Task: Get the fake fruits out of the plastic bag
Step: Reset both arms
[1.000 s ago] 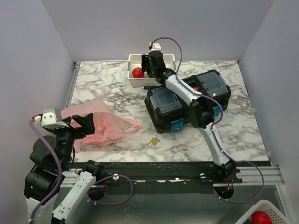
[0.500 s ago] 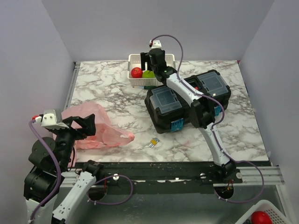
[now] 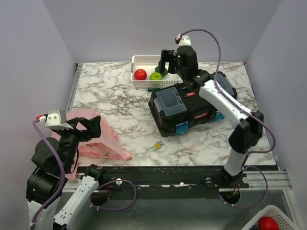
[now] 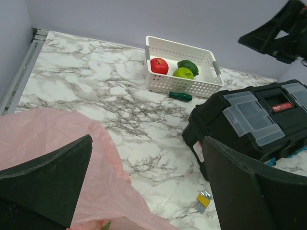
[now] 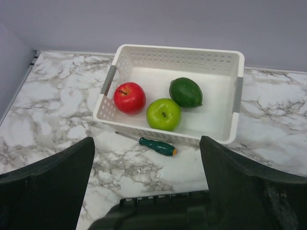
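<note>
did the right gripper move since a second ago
Yes. In the top view the right gripper has swung to the right, from above the middle of the white basket toward its right end. It is open.

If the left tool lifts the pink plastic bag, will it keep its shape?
Probably not: the pink plastic bag lies thin, crumpled and flattened, so it should sag and fold. It looks light, likely sliding easily on the smooth marble table.

On the marble table (image 3: 105, 91), a white perforated plastic basket (image 5: 177, 49) at the back holds a red plastic apple (image 5: 129, 97) at left, a bright green plastic apple (image 5: 163, 114) beside it, and a darker green round fruit (image 5: 185, 92) behind. A green-handled screwdriver (image 5: 157, 146) lies just before the basket, a black plastic toolbox (image 4: 249, 120) right of centre, a crinkly pink plastic bag (image 3: 108, 143) near-left, and a small yellow clip (image 3: 157, 146) between those two.
</note>
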`<state>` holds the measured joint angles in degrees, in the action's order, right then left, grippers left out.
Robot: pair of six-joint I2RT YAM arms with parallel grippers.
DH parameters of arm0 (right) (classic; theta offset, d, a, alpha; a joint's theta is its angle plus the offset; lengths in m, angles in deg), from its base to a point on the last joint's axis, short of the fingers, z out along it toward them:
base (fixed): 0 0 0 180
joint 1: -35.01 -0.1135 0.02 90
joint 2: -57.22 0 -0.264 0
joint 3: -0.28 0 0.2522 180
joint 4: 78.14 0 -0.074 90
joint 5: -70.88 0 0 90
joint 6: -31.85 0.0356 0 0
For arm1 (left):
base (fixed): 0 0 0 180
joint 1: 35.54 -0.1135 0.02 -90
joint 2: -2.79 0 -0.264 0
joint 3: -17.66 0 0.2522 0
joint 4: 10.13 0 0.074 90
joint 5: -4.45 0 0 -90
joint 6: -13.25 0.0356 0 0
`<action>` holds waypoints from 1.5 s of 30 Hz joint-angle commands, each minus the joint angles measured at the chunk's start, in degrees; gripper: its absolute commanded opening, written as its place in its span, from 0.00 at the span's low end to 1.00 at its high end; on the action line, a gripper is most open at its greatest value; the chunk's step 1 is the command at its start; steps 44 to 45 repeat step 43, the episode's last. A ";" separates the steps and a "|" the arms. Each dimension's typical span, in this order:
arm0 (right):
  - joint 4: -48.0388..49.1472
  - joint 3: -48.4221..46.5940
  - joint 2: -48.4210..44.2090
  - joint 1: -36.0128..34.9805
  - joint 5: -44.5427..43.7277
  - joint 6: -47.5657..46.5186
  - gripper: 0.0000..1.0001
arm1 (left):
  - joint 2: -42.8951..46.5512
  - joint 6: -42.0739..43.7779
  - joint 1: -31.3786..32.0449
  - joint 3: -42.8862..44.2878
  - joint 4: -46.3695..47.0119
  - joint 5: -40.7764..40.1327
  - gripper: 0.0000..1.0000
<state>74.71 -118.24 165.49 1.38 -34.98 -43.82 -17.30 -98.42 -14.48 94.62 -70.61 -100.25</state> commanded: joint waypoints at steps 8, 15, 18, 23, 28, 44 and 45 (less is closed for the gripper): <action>-2.00 26.91 -35.45 0.23 1.99 2.84 0.99 | -3.49 1.52 -0.32 1.07 3.92 1.42 0.97; -8.50 32.88 -52.60 0.23 -0.69 3.75 1.00 | -4.65 2.10 -0.33 2.76 4.37 0.02 0.97; -11.78 33.29 -58.35 0.23 -1.55 3.21 1.00 | -5.17 2.91 -0.34 4.04 4.10 -0.64 0.97; -15.15 34.54 -66.64 0.27 -3.66 2.23 1.00 | -4.27 4.43 -0.36 4.78 5.63 -2.29 0.99; -16.38 36.01 -73.64 0.25 -5.85 1.89 1.00 | -4.30 4.79 -0.32 6.17 6.72 -3.38 0.99; -18.26 35.85 -83.00 0.24 -6.71 1.20 1.00 | -6.37 2.51 -0.32 8.44 6.55 -1.79 0.99; -18.26 35.85 -83.00 0.24 -6.71 1.20 1.00 | -6.37 2.51 -0.32 8.44 6.55 -1.79 0.99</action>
